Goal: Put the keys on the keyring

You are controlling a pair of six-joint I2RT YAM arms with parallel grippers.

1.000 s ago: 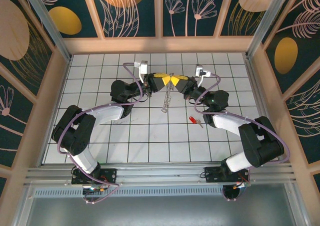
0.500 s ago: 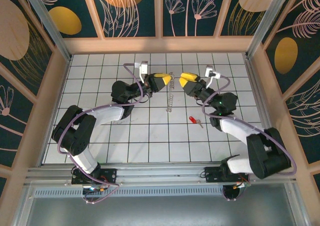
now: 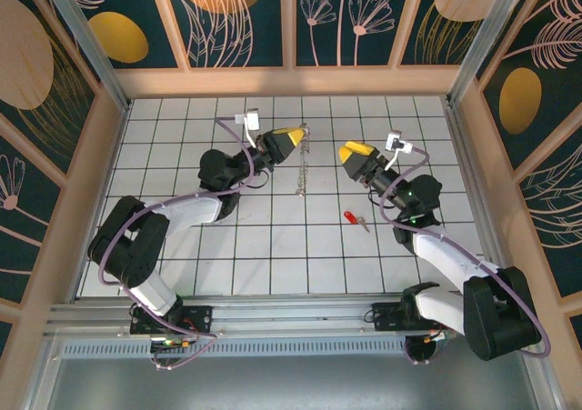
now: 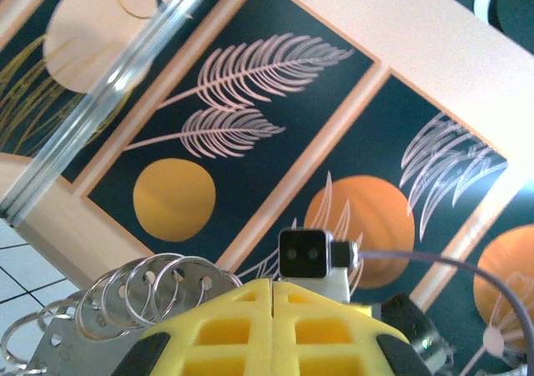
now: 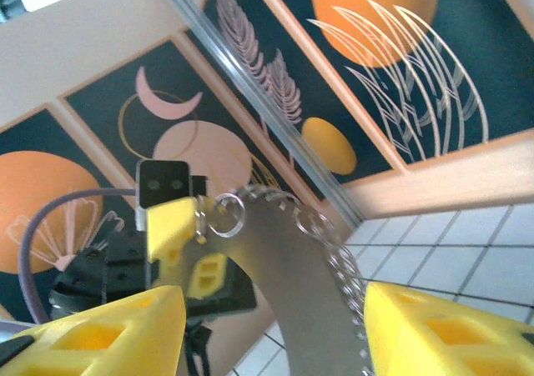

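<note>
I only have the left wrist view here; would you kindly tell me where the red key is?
Observer: The red key lies on the tiled floor, beside the right arm, with nothing gripping it.
Operator: Thank you. Is the right gripper holding anything?
Observer: No, the right gripper is open and empty.
Operator: And how does the keyring sit?
Observer: The keyring hangs from the left gripper as one long flat plate with small rings along its edges.
</note>
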